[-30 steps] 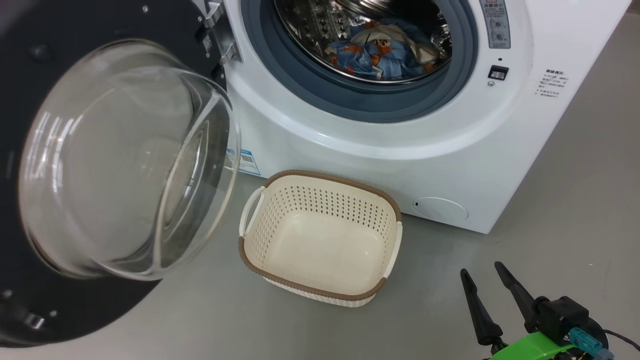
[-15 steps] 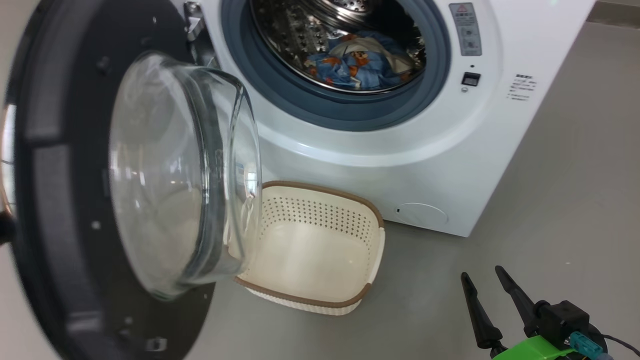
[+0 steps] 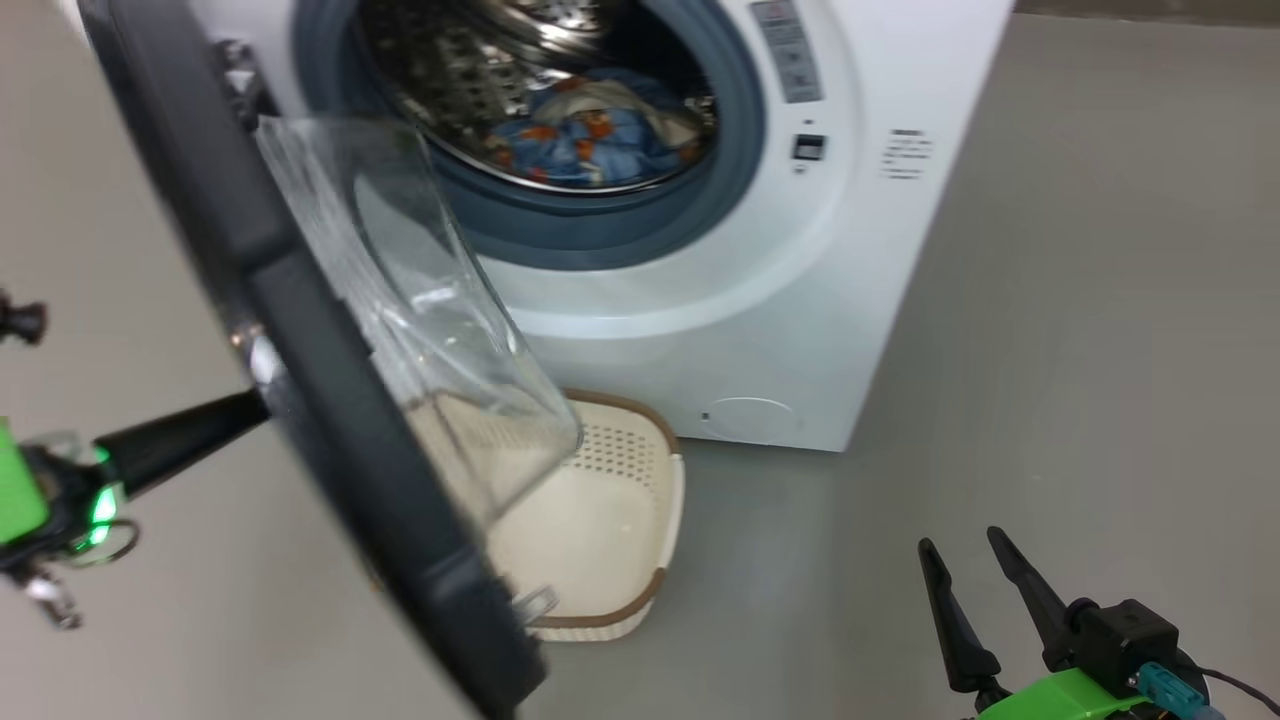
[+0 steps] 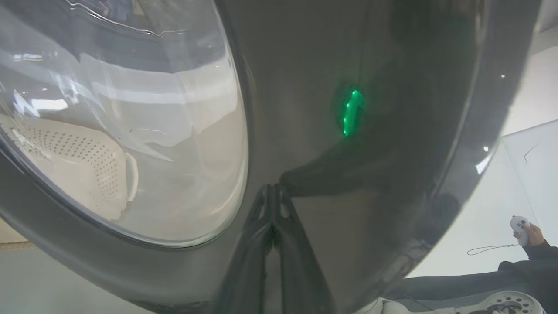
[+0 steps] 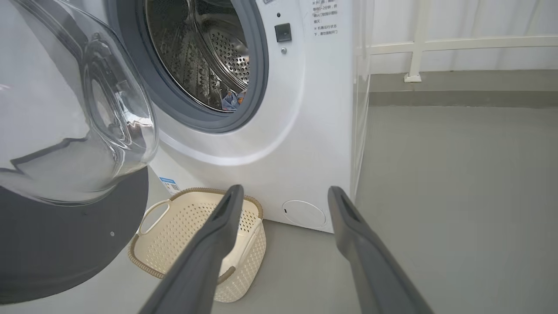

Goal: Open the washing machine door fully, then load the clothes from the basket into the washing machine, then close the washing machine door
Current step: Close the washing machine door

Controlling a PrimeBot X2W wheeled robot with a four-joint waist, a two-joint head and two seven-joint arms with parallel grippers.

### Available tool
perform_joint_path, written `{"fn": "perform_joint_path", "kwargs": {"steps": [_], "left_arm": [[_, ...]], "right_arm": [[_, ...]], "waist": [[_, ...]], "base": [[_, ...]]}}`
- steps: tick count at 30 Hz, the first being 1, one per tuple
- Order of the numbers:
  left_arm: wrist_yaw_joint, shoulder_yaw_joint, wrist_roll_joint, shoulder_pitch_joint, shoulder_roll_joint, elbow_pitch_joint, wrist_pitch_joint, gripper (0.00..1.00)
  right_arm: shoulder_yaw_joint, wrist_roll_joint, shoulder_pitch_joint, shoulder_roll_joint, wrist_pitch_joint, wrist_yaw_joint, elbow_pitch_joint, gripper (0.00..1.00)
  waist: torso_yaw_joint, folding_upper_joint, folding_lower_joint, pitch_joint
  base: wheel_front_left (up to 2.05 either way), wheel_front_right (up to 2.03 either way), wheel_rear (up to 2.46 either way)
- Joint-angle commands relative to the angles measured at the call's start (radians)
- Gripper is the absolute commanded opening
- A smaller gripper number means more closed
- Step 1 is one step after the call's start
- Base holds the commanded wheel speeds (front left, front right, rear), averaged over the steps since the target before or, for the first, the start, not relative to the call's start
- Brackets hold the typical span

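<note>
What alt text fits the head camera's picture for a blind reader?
A round black-rimmed washing machine door with a bulging glass window stands partly open, the shut left pincer against its outer side. Blue-and-orange clothes lie inside the white front-loader; a cream perforated basket sits on the grey floor. The right pincer is open, lower right.

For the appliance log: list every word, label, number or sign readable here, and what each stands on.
No text reads letter for letter.
Grey sticker on the washing machine front, beside the drum opening: blurred.
Printed lines of characters on the same white front: too small.
Blue label low on that front, near the basket: too small.
</note>
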Motion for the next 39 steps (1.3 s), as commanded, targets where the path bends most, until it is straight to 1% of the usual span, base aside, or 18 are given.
{"fn": "perform_joint_path", "kwargs": {"steps": [1,6,12,15,16,18,23,32,33,34,35,36,39], "left_arm": [[-0.004,0.033,0.007,-0.073,0.023,-0.033,-0.011,0.00],[-0.004,0.006,0.044,-0.111,-0.035,-0.003,-0.062,0.00],[-0.004,-0.009,0.095,-0.162,-0.078,0.038,-0.128,0.00],[-0.004,-0.010,0.109,-0.189,-0.095,0.061,-0.157,0.00],[-0.004,-0.007,0.111,-0.211,-0.111,0.080,-0.180,0.00],[-0.004,-0.011,0.122,-0.229,-0.120,0.095,-0.197,0.00],[-0.004,-0.023,0.149,-0.232,-0.120,0.110,-0.228,0.00],[-0.004,-0.017,0.181,-0.133,-0.070,0.098,-0.269,0.00],[-0.004,-0.021,0.191,-0.114,-0.060,0.094,-0.275,0.23],[-0.004,-0.023,0.192,-0.093,-0.057,0.092,-0.282,0.40],[-0.004,-0.024,0.196,-0.074,-0.053,0.088,-0.295,0.49],[-0.004,-0.027,0.205,-0.054,-0.047,0.079,-0.311,0.99],[-0.004,-0.029,0.215,0.011,-0.039,0.074,-0.367,1.00]], "right_arm": [[0.020,-0.004,-0.001,0.000,-0.005,0.002,-0.027,1.00],[0.017,-0.005,-0.003,0.006,-0.005,0.002,-0.032,1.00],[0.013,-0.005,-0.007,0.012,-0.005,0.002,-0.039,1.00],[0.007,-0.006,-0.008,0.014,-0.005,0.002,-0.044,1.00],[-0.001,-0.005,-0.007,0.016,-0.005,0.002,-0.046,1.00],[-0.004,-0.004,-0.008,0.017,-0.005,0.002,-0.046,1.00],[-0.007,-0.007,-0.005,0.019,-0.005,0.002,-0.048,1.00],[-0.010,-0.010,-0.011,0.020,-0.005,0.002,-0.045,1.00],[-0.010,-0.010,-0.012,0.019,-0.005,0.002,-0.044,1.00],[-0.010,-0.010,-0.013,0.017,-0.005,0.002,-0.044,1.00],[-0.011,-0.010,-0.012,0.015,-0.005,0.002,-0.043,1.00],[-0.010,-0.011,-0.012,0.013,-0.005,0.002,-0.043,1.00],[-0.010,-0.013,-0.011,0.007,-0.005,0.002,-0.044,1.00]], "waist": [[-0.049,0.0000,0.0000,0.005],[-0.112,0.0000,0.0000,0.005],[-0.181,0.0000,0.0000,0.015],[-0.206,0.0000,0.0000,0.019],[-0.214,0.0000,0.0000,0.021],[-0.219,0.0000,0.0000,0.022],[-0.217,0.0000,0.0000,0.020],[-0.177,0.0000,0.0000,0.014],[-0.173,0.0000,0.0000,0.013],[-0.169,0.0000,0.0000,0.012],[-0.165,0.0000,0.0000,0.009],[-0.162,0.0000,0.0000,0.008],[-0.154,0.0000,0.0000,0.003]], "base": [[0.00,0.00,0.00],[0.00,0.00,0.00],[0.00,0.00,0.00],[0.00,0.00,0.00],[0.00,0.00,0.00],[0.00,0.00,0.00],[0.00,0.00,0.00],[0.00,0.00,0.00],[0.00,0.00,0.00],[0.00,0.00,0.00],[0.00,0.00,0.00],[0.00,0.00,0.00],[0.00,0.00,0.00]]}}
